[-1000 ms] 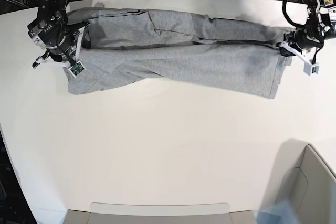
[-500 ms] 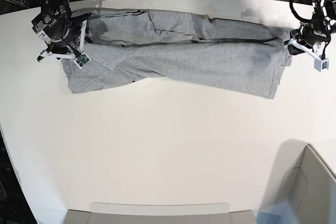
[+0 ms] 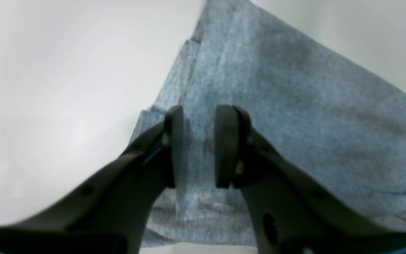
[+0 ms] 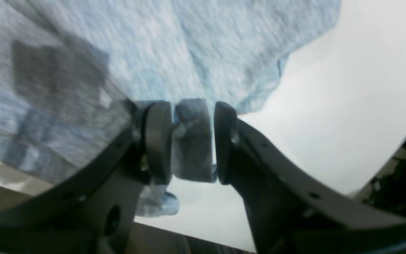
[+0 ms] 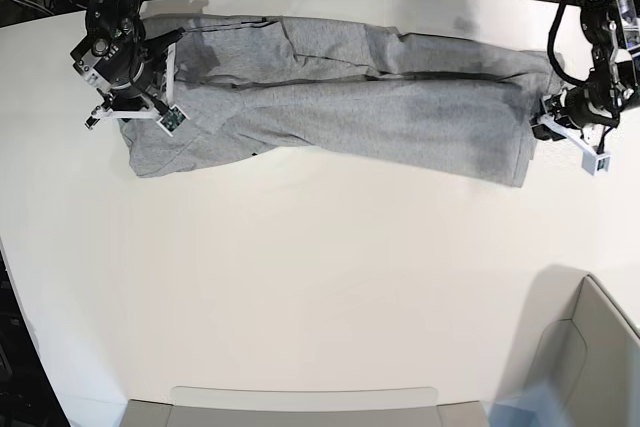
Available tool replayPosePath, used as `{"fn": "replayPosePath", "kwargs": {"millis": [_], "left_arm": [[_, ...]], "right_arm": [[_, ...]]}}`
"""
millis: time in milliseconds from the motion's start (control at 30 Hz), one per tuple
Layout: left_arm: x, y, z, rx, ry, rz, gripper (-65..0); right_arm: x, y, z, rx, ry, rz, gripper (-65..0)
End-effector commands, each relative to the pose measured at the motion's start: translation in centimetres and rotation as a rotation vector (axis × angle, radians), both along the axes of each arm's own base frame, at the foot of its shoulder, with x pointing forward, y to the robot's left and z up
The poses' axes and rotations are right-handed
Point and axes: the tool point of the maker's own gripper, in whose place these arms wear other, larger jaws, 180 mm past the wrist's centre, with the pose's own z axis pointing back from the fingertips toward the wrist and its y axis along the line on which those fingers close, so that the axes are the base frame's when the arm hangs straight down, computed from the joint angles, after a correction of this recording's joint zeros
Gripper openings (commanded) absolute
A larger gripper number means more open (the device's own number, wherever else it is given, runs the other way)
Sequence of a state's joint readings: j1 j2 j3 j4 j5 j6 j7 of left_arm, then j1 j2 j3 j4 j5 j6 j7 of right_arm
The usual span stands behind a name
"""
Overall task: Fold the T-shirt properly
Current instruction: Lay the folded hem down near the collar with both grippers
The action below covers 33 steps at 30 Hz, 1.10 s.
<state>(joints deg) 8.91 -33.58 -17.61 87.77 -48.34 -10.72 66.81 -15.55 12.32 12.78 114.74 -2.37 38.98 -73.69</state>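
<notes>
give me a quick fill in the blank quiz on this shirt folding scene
1. The T-shirt is coloured ____.
2. It lies in a long band on a ____ table.
3. In the left wrist view, the left tool has its jaws ____, with fabric seen beyond the gap.
4. In the base view, the right tool is at the shirt's ____ end.

Missing words: grey; white; apart; left

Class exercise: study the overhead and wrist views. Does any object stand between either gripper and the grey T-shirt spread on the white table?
Nothing visible does. The heather-grey cotton T-shirt lies in a long band on the white table. The left gripper and right gripper sit open at its two ends, directly over fabric. The light-coloured bin stands far off at the near corner.
</notes>
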Motion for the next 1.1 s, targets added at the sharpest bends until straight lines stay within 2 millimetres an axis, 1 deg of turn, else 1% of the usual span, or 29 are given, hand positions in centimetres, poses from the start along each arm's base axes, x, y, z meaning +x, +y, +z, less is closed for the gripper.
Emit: {"fn": "replayPosePath", "kwargs": {"millis": [0, 67, 133, 200, 300, 400, 467, 533, 667, 733, 967, 1067], "left_arm": [[1.0, 0.4, 1.3, -0.006, -0.038, -0.002, -48.4], [1.5, 0.9, 2.3, -0.003, -0.055, -0.021, -47.7], [1.8, 0.2, 2.8, -0.029, -0.083, -0.084, -47.1], [2.0, -0.2, 3.2, -0.032, -0.106, -0.140, -47.4], [2.1, -0.6, 3.5, -0.017, -0.136, -0.221, -50.1], [1.8, -0.7, 3.1, -0.018, -0.134, -0.270, -53.5], [1.4, -0.6, 2.3, -0.030, -0.121, -0.284, -53.3], [1.2, -0.3, 1.9, -0.037, -0.110, -0.276, -50.9], [1.6, -0.1, 2.0, -0.035, -0.141, -0.262, -44.0], [1.4, 0.1, 1.8, -0.041, -0.135, -0.253, -40.7], [1.1, 1.4, 0.5, -0.051, -0.125, -0.189, -40.5], [0.8, 2.3, 0.0, -0.011, -0.110, -0.184, -40.5]], "right_arm": [[0.4, -0.3, 0.6, -0.018, -0.017, 0.020, -44.1], [0.3, -0.3, 0.6, -0.018, -0.016, 0.019, -44.1], [0.3, -0.3, 0.6, -0.018, -0.016, 0.019, -44.1], [0.3, -0.3, 0.6, -0.017, -0.016, 0.018, -44.1], [0.4, -0.3, 0.6, -0.016, -0.018, 0.018, -44.1], [0.4, -0.2, 0.6, -0.014, -0.018, 0.019, -44.1], [0.4, -0.2, 0.6, -0.014, -0.018, 0.019, -44.1], [0.4, -0.3, 0.6, -0.015, -0.018, 0.019, -44.1], [0.4, -0.4, 0.6, -0.018, -0.018, 0.019, -44.1], [0.4, -0.4, 0.6, -0.018, -0.018, 0.019, -44.1], [0.4, -0.4, 0.6, -0.020, -0.018, 0.019, -44.1], [0.4, -0.4, 0.6, -0.020, -0.018, 0.019, -44.1]]}}
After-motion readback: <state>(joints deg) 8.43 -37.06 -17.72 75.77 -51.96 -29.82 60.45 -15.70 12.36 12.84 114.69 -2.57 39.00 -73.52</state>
